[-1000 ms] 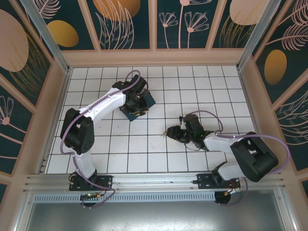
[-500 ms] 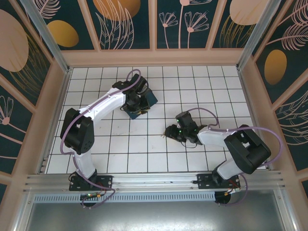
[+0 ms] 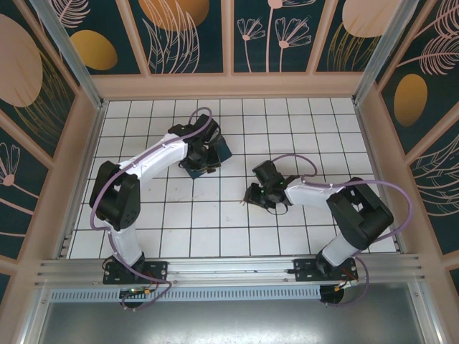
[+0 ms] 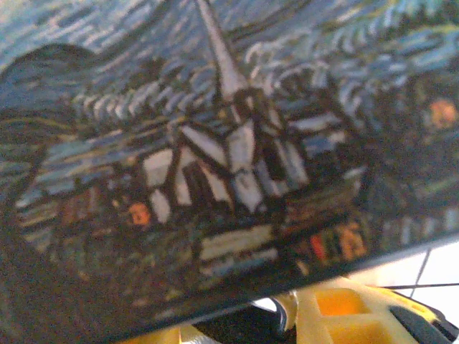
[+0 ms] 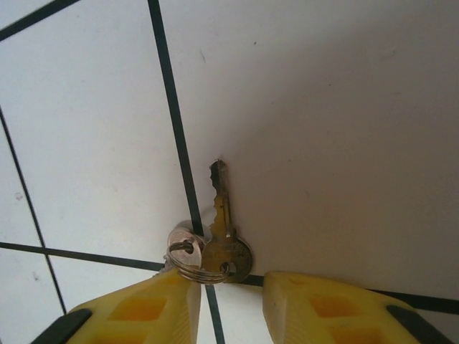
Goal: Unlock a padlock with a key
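Yellow-tipped right claw (image 5: 231, 288) low over the key (image 5: 224, 233), jaws apart.

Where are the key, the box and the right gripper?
key (image 5: 224, 218): right wrist view, on its blade, just above the bow.
box (image 4: 229, 158): left wrist view, on its painted face.
right gripper (image 5: 233, 288): right wrist view, midway between the yellow fingertips.

Top camera looks down on the tiled table (image 3: 301, 122); right wrist views it closely; left wrist, blurred, seemingly faces a box (image 4: 215, 165).

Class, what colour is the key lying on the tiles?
Dull brassy-gold key, on a silvery ring; clearest in the right wrist view.
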Robot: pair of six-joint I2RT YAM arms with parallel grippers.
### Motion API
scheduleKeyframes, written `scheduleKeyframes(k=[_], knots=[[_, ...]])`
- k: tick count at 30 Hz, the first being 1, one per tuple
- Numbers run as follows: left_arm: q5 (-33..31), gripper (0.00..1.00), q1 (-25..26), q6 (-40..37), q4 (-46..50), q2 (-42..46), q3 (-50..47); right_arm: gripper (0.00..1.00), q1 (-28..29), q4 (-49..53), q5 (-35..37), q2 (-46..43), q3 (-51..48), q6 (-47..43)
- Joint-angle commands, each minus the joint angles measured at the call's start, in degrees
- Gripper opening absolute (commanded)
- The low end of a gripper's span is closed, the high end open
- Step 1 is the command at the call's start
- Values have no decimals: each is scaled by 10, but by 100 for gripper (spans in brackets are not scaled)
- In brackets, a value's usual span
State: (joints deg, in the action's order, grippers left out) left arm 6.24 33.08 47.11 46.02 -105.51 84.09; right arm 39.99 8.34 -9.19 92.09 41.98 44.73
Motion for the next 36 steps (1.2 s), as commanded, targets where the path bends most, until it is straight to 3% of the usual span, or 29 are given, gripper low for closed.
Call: scheduleKeyframes(k=[1, 8, 11, 20, 26, 32, 36], knots=[[-35, 32, 5, -6, -17, 24, -22, 28, 7, -86, 63, 74, 9, -26], [-90, 32, 38, -2, -100, 13, -105, 25, 6, -89, 66, 95, 28, -32], [-118, 34, 49, -4, -122, 9, -132, 30, 5, -89, 62, 88, 30, -35], [-122, 40, 55, 3, -156, 1, -174, 37, -16, -89, 14, 5, 2, -34], [-147, 52, 55, 0, -161, -14, -183, 38, -37, -77, 1, -48, -4, -45], [-128, 64, 55, 2, -122, 45, -176, 38, -59, -95, -19, -68, -39, -37], [-93, 65, 59, -16, -95, 97, -154, 37, -74, -115, -35, -69, -54, -35]])
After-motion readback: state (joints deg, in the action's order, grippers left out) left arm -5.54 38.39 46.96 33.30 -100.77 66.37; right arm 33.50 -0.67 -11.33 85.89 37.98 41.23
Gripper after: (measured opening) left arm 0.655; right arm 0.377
